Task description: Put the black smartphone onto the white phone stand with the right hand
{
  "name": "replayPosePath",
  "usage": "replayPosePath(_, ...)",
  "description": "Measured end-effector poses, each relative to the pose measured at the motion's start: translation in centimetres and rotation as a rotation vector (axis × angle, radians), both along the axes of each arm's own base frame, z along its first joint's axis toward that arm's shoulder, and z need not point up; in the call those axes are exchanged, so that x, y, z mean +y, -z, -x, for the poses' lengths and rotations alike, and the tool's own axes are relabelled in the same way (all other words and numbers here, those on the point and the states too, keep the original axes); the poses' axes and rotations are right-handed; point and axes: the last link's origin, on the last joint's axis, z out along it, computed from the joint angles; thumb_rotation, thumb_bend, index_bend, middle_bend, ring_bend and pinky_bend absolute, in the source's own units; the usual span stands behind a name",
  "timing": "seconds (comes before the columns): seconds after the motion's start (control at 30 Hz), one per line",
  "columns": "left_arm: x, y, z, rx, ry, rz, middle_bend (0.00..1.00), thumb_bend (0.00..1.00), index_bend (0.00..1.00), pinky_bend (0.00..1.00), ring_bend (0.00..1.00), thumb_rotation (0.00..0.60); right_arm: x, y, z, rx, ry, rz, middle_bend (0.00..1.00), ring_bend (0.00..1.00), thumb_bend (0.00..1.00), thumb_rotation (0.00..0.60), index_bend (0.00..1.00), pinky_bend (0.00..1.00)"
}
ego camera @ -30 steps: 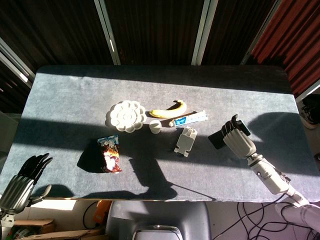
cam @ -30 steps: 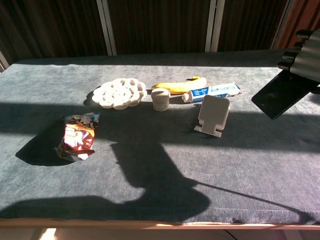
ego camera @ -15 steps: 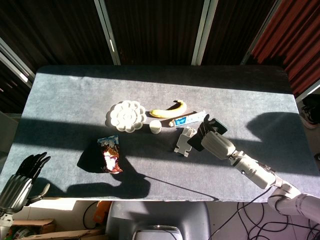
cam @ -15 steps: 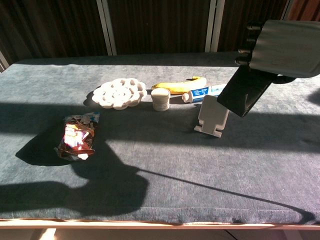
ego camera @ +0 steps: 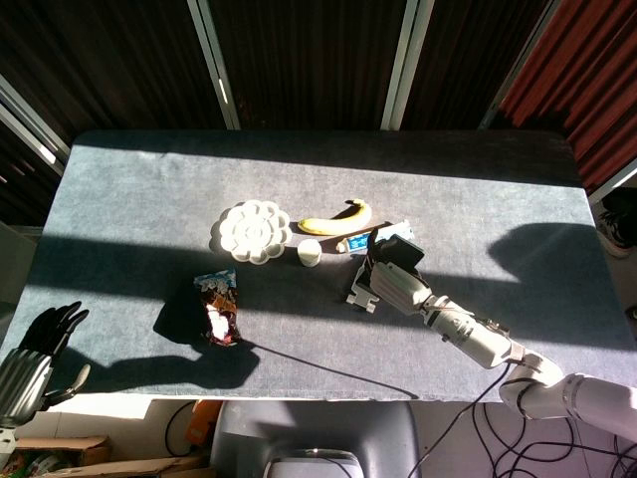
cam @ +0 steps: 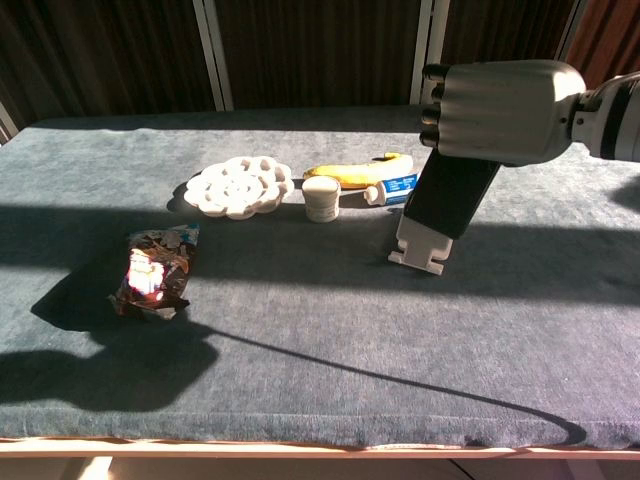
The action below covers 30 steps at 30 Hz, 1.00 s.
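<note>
My right hand (cam: 497, 108) grips the top of the black smartphone (cam: 447, 196) and holds it tilted above and in front of the white phone stand (cam: 419, 254), covering most of the stand's back plate. In the head view the right hand (ego camera: 398, 282) hangs over the stand (ego camera: 359, 290), and only a dark corner of the phone (ego camera: 398, 243) shows past the fingers. The phone's lower edge does not yet sit in the stand's lip. My left hand (ego camera: 32, 351) is off the table's near left corner, fingers apart, holding nothing.
Behind the stand lie a toothpaste tube (cam: 398, 187), a banana (cam: 356, 171), a small white cup (cam: 322, 199) and a white flower-shaped dish (cam: 240, 186). A snack packet (cam: 152, 276) lies at the left. The arm's shadow runs across the near table (cam: 330, 350).
My right hand has carried the phone leftward from the table's right side to the stand, turning it a little. The left hand has barely moved at the frame's bottom left.
</note>
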Motion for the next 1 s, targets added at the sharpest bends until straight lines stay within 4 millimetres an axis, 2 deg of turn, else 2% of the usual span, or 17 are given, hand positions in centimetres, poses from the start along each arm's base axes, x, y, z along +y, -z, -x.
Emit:
replayPosePath(0.23,0.0,0.1,0.0,0.002,0.0,0.0,0.0,0.4,0.0,0.0,0.0,0.6,0.0,1.5,-0.9,0.039,-0.007,-0.018,0.71,0.51,0.33,0.6,1.0,0.36)
replayPosePath(0.6,-0.1,0.0,0.0,0.0,0.0,0.002,0.0,0.4,0.0,0.0,0.0,0.6,0.0,3.3,-1.1,0.073,-0.003,-0.043,0.71,0.51,0.33,0.6,1.0,0.36)
replayPosePath(1.0,0.0,0.1,0.0,0.002,-0.001,0.007,0.0,0.4,0.0,0.0,0.0,0.6,-0.3,4.0,-0.9,0.068,0.018,-0.047,0.71,0.51,0.32,0.6,1.0,0.36)
